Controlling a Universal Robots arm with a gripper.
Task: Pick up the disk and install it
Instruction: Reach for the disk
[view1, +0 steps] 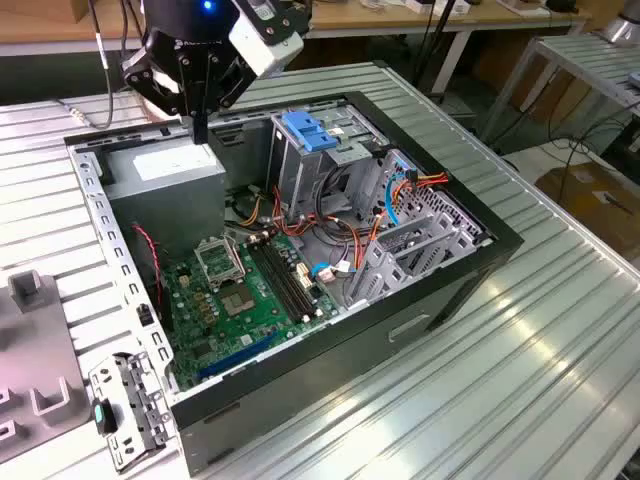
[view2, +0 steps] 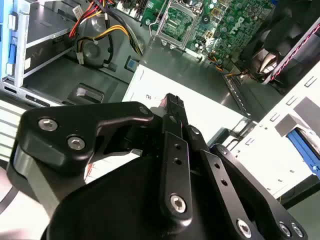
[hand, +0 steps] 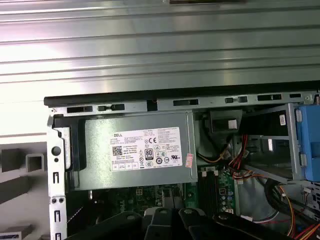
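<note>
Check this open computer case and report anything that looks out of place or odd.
A metal bracket attached to the computer case stands swung open outward, by its corner toward the exterior view's left. Inside, the processor socket on the motherboard has no cooler on it. Nothing looks spilled or broken.
</note>
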